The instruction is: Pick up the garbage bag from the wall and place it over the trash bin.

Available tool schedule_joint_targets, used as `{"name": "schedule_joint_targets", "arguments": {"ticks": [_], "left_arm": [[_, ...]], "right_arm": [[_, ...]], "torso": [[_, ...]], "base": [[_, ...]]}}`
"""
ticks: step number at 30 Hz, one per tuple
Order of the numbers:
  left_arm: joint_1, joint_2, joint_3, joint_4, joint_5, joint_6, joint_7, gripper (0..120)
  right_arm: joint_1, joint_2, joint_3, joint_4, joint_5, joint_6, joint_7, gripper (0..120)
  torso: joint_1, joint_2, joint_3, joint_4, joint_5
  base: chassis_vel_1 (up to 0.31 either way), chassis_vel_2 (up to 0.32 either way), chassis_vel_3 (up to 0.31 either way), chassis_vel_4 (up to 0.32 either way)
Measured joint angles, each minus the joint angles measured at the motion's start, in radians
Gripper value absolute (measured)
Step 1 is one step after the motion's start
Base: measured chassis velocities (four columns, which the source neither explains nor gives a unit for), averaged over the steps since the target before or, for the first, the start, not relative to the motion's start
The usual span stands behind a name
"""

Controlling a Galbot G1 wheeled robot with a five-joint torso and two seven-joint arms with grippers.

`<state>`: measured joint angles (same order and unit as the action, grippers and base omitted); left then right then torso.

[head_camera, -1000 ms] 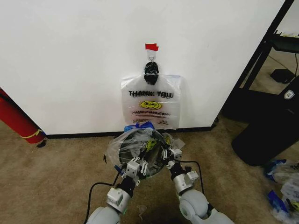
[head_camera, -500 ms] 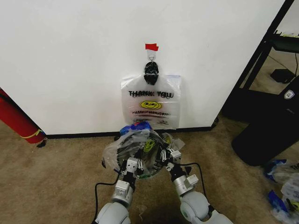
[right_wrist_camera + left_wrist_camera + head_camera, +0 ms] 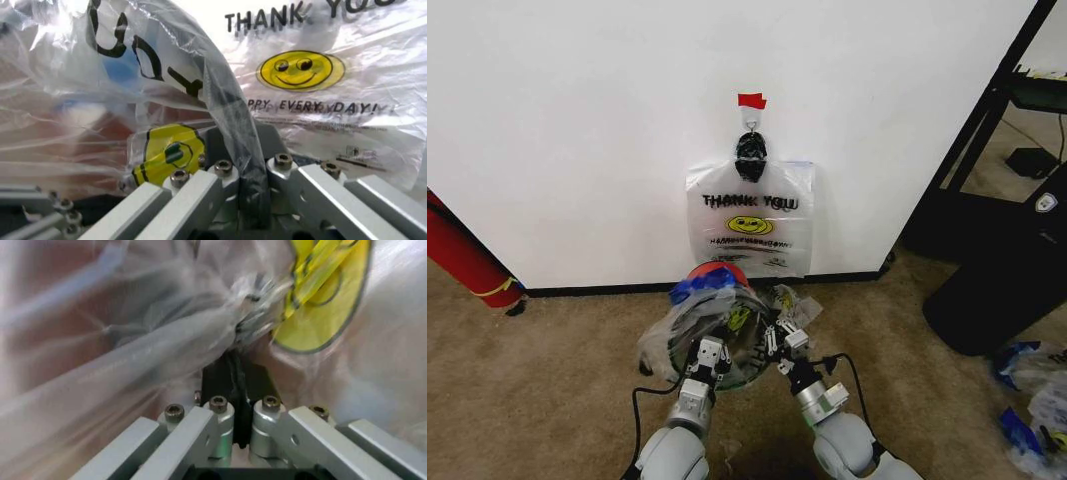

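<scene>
We have the garbage bag (image 3: 702, 315) draped on the trash bin (image 3: 727, 345) at the foot of the wall (image 3: 577, 120). Our left gripper (image 3: 710, 352) is pinched tight on a fold of film; our right gripper (image 3: 779, 338) is clamped on the bag's film alone. We should draw the film evenly down all round without tearing. Inside the bin, bag film is all we can make out.
</scene>
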<state>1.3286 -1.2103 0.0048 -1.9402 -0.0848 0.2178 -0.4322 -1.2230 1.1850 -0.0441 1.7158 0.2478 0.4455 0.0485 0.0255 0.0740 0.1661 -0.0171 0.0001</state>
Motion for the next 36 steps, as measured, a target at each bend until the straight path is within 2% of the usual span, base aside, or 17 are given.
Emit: {"name": "schedule_joint_targets", "arguments": {"ticks": [13,25,36], "left_arm": [[-0.088,-0.044,0.024,0.086,0.004,0.083,-0.074,0],[-0.159,-0.05,0.034,0.14,-0.044,0.111,-0.108,0],[-0.229,-0.063,0.038,0.198,-0.055,0.105,-0.117,0]], "right_arm": [[-0.003,0.005,-0.019,-0.005,-0.001,0.006,-0.01,0],[-0.009,0.005,-0.034,-0.016,-0.003,0.018,-0.029,0],[-0.02,0.007,-0.042,-0.016,0.006,0.033,-0.066,0]], "torso": [[0.0,0.0,0.0,0.0,-0.0001],[0.0,0.0,0.0,0.0,0.0],[0.0,0.0,0.0,0.0,-0.0001]], "base": [[0.0,0.0,0.0,0.0],[0.0,0.0,0.0,0.0],[0.0,0.0,0.0,0.0]]}}
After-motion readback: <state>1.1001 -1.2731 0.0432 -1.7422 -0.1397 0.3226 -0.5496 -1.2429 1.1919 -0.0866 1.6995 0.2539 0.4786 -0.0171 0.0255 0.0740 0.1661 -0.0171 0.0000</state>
